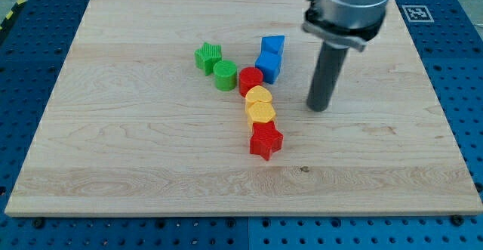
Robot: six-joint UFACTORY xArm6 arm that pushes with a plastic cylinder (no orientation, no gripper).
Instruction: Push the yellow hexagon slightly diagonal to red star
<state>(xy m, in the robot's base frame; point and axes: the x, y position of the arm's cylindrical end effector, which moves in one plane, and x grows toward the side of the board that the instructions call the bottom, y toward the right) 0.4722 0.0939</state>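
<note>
Two close neighbours crowd the yellow hexagon (pixel 262 112), so my tip (pixel 320 108), fingerless at its 3 o'clock, risks shoving the red star (pixel 266 140) and yellow heart (pixel 259 94) too

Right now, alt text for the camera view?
A chain of blocks runs down a wooden board: green star, green cylinder, red cylinder, yellow heart, yellow hexagon, red star. Two blue blocks sit above; my tip stands apart at the view's right.
</note>
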